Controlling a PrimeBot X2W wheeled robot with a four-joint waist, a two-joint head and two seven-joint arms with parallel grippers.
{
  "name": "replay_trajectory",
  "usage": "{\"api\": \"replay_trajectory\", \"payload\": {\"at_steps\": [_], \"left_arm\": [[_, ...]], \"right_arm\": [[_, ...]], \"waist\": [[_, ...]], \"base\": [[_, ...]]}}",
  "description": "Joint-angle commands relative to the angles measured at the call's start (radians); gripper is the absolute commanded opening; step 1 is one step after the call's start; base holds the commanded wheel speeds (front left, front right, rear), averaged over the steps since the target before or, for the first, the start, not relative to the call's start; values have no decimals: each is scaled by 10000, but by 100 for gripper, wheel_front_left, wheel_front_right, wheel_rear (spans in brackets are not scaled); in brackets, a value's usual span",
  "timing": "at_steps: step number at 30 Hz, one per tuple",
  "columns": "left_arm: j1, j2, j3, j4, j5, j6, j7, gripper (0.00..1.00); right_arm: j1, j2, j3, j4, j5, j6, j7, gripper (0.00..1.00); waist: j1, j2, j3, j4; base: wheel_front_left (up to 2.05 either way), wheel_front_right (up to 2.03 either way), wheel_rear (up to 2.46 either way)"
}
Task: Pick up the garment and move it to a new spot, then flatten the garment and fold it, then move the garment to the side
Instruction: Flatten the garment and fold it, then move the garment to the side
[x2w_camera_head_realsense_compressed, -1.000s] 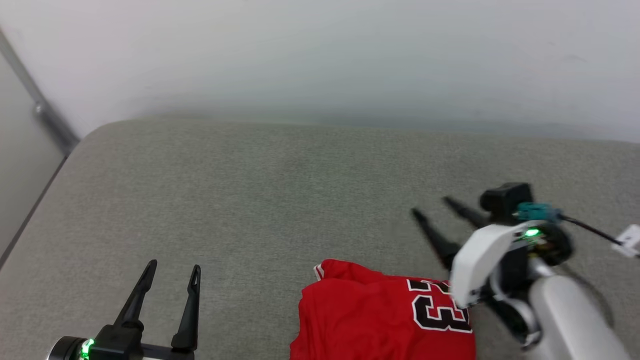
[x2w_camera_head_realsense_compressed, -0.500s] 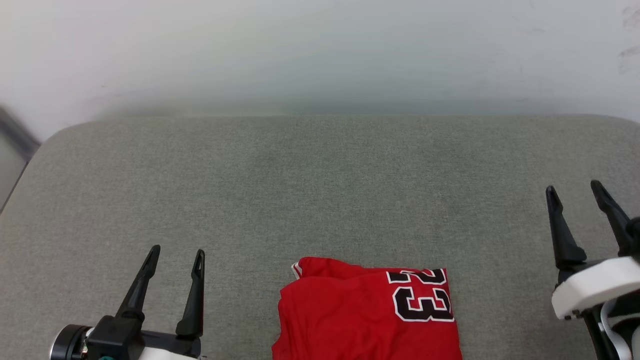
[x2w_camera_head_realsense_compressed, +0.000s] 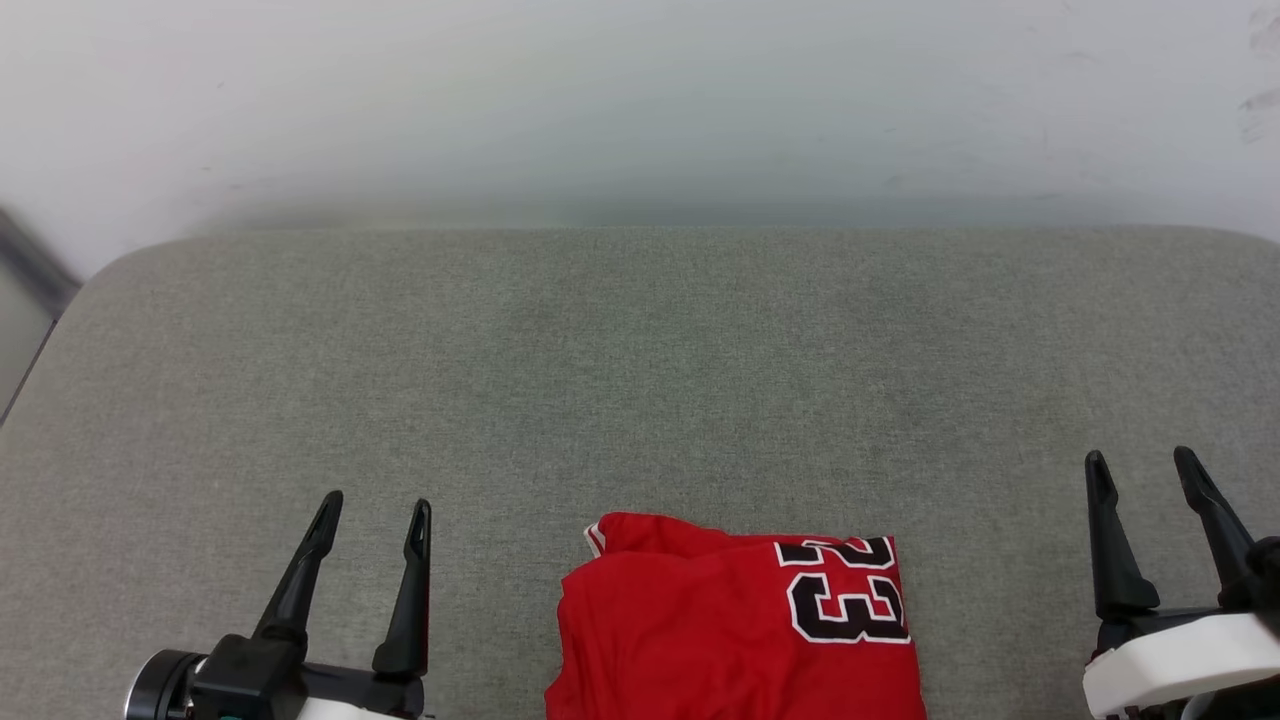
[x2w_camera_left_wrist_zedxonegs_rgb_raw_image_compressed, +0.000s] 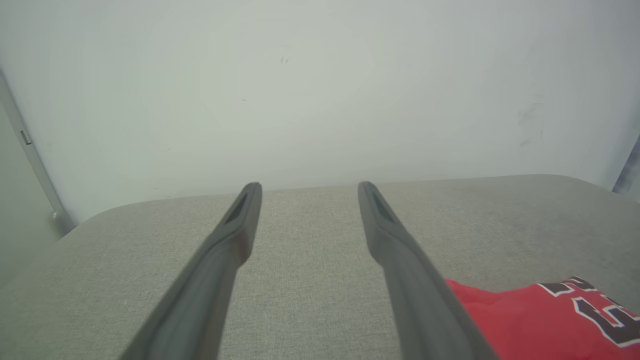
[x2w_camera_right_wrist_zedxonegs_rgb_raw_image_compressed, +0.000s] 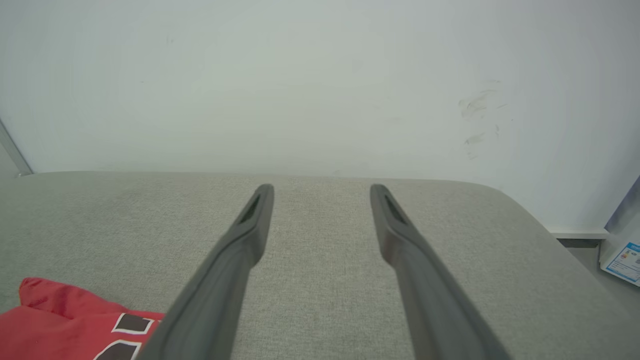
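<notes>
The red soft-fabric garment (x2w_camera_head_realsense_compressed: 735, 630) is seen lying at the near middle of a grey woven-fabric upholstered surface (x2w_camera_head_realsense_compressed: 640, 380), gathered into a compact, roughly rectangular shape with soft creases. Its lower part is cut off by the bottom edge of the head view. A black number 23 outlined in white (x2w_camera_head_realsense_compressed: 845, 590) is displayed at its far right corner, and a small piece of red-and-white striped trim (x2w_camera_head_realsense_compressed: 595, 538) is exposed at its far left corner. The garment is touched by nothing.

The left claw (x2w_camera_head_realsense_compressed: 378, 500) is held to the garment's left, apart from it, with its two long dark fingers spread and nothing between them. In the left wrist view a corner of the garment (x2w_camera_left_wrist_zedxonegs_rgb_raw_image_compressed: 540, 315) is seen beside the claw's right finger, at the lower right. The right claw (x2w_camera_head_realsense_compressed: 1141, 455) is held well to the garment's right, with its fingers likewise spread and empty. In the right wrist view the garment (x2w_camera_right_wrist_zedxonegs_rgb_raw_image_compressed: 65, 320) is found at the lower left.

The upholstered surface is bounded at its far side by a plain pale wall (x2w_camera_head_realsense_compressed: 640, 100), on which faint scuff marks (x2w_camera_right_wrist_zedxonegs_rgb_raw_image_compressed: 477, 107) are visible. A blue-and-white printed card (x2w_camera_right_wrist_zedxonegs_rgb_raw_image_compressed: 625, 262) is seen beyond the surface's right end.
</notes>
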Motion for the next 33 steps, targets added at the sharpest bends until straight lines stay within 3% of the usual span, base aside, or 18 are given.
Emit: {"api": "replay_trajectory", "payload": {"at_steps": [1, 15, 20, 23, 28, 29, 33], "left_arm": [[81, -3, -11, -4, 49, -34, -21, 100], [2, 61, -76, 67, 191, -43, -21, 100], [-95, 61, -155, 109, 229, -50, -21, 100], [-185, 71, -191, 140, 232, -53, -21, 100], [-335, 77, -283, 213, 195, -55, -21, 100], [-464, 55, -385, 225, -5, -56, -21, 100], [-690, 66, -492, 170, -225, -46, -21, 100]], "right_arm": [[106, 75, -7, -49, -49, -3, -42, 100], [223, 215, 29, 11, 109, -3, 228, 100], [210, 171, 146, -174, 66, -3, 854, 100], [289, 110, 418, -257, 391, -3, 2129, 100], [388, -81, 895, -620, 1117, -3, 5225, 100], [385, -65, 931, -831, 1366, -3, 6385, 100], [360, 3, 946, -1104, 1488, -3, 8415, 100]], "waist": [[0, 0, -12, 12], [0, 0, 22, 209], [0, 0, 158, 295], [0, 0, 287, 380], [0, 0, 619, 567], [0, 0, 759, 686], [0, 0, 1059, 991]], "base": [[0, 0, 0], [0, 0, 0], [0, 0, 0], [0, 0, 0], [0, 0, 0], [0, 0, 0], [0, 0, 0]]}}
